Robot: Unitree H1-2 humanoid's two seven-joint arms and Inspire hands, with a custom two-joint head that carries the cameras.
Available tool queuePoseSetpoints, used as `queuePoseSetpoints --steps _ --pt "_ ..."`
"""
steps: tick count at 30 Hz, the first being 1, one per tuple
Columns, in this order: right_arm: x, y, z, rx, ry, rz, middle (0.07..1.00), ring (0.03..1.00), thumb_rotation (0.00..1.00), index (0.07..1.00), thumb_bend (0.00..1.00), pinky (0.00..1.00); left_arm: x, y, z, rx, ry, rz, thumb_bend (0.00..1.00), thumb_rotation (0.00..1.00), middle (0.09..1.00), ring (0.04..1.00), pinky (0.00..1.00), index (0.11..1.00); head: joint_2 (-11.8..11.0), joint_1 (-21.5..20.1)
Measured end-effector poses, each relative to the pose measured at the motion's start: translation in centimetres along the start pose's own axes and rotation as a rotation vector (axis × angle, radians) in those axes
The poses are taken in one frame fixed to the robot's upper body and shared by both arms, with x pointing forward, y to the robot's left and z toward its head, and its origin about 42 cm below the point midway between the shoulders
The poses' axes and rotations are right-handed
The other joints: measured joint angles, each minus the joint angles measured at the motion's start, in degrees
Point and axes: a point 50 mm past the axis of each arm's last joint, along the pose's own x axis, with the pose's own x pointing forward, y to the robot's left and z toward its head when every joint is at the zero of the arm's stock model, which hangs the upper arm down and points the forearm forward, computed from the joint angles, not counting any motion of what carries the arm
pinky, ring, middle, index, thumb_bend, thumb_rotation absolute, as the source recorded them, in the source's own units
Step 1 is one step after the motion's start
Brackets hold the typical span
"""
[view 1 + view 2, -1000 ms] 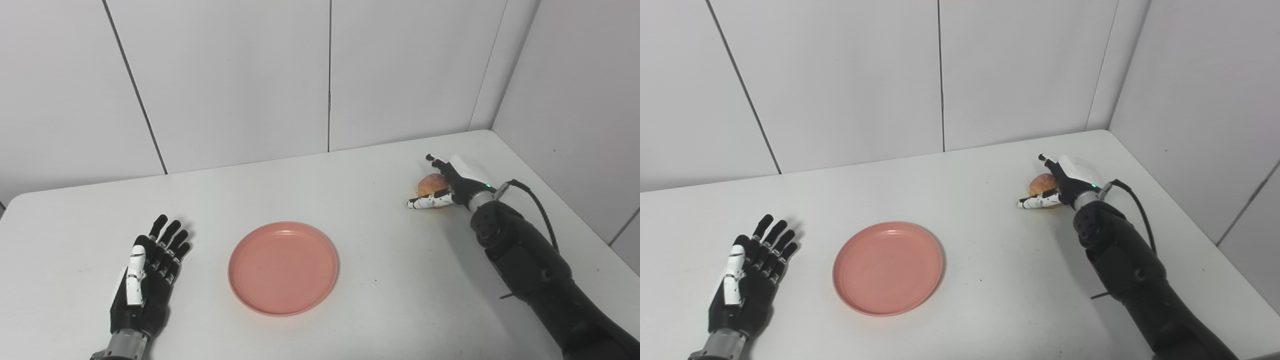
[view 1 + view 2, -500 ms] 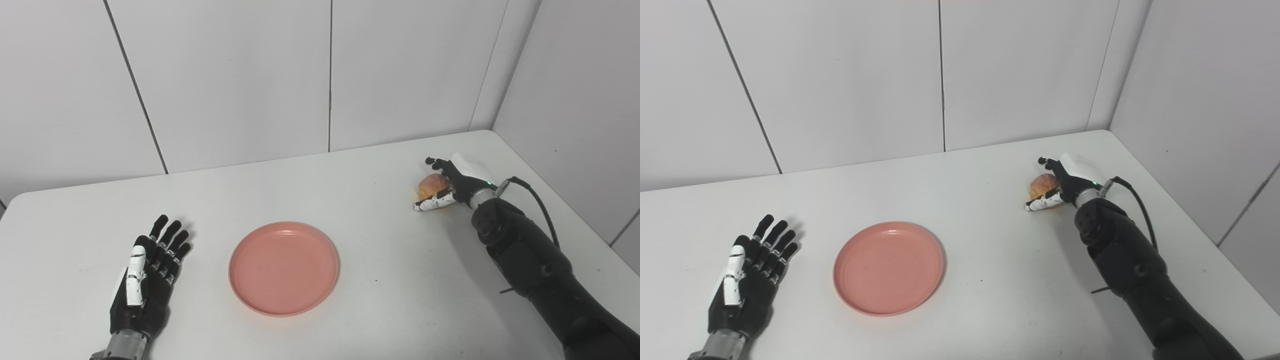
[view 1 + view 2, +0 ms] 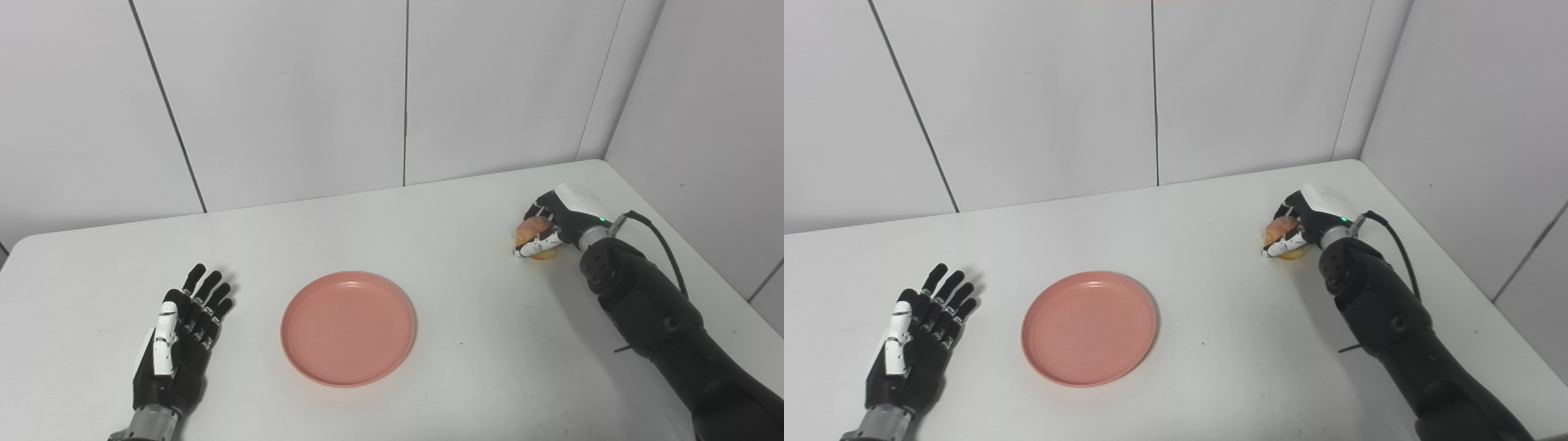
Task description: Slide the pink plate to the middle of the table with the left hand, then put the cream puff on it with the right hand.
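At the far right of the table [image 3: 429, 208], in the left eye view, the right hand [image 3: 551, 223] was wrapped around the cream puff [image 3: 534, 236], its fingers curled over the top and the white-tipped thumb pressed across the near side. That enclosing hold looked suited to a soft pastry, spreading the pressure rather than pinching it. Well to the left of that hand lay the pink plate [image 3: 348, 329], bare and about mid-table, which suggests the sliding step was done and the pick-up was in hand. Just left of the plate, apart from it, the left hand [image 3: 180, 334] rested palm inward, its fingers spread and holding nothing, apparently parked clear of the plate. The puff's far side and underside were covered by the fingers, so I could not tell whether it sat on the table or was already lifted.

From the right eye view, the right hand [image 3: 1304, 223] again clasped the cream puff [image 3: 1283, 236], with only a golden patch showing between thumb and fingers. A dark cable [image 3: 1393, 242] looped off the wrist behind that hand. The pink plate [image 3: 1089, 327] sat well left of and nearer than the holding hand, and the left hand [image 3: 915, 343] lay left of it, fingers apart, its wrist cut off by the bottom edge. How firmly the pastry was held could not be judged.
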Motion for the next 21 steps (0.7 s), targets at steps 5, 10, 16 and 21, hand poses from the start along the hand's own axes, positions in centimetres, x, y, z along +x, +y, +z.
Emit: queuePoseSetpoints --steps 5,10,16,21 --pt "-0.1 -0.1 0.0 0.016 -0.002 -0.003 0.471 0.405 0.15 0.484 0.49 0.34 0.0 0.0 0.0 0.001 0.001 -0.004 0.33 1.0 0.959 0.953 1.0 0.953 0.09 0.0" --pt "-0.8 0.2 -0.1 0.023 -0.007 -0.014 0.457 0.4 0.15 0.483 0.49 0.33 0.0 0.0 0.0 0.001 0.001 -0.004 0.33 1.0 0.956 0.952 1.0 0.951 0.18 0.35" --pt "-2.1 0.3 0.7 0.029 -0.037 -0.023 0.434 0.362 0.15 0.485 0.49 0.3 0.0 0.0 0.0 -0.001 -0.001 -0.002 0.34 1.0 0.949 0.947 0.99 0.944 0.35 0.53" --pt "-2.9 -0.9 2.4 0.027 -0.086 -0.059 0.433 0.358 0.15 0.485 0.49 0.29 -0.2 -0.1 0.0 -0.002 -0.004 0.005 0.34 1.0 0.944 0.942 0.98 0.935 0.53 1.05"
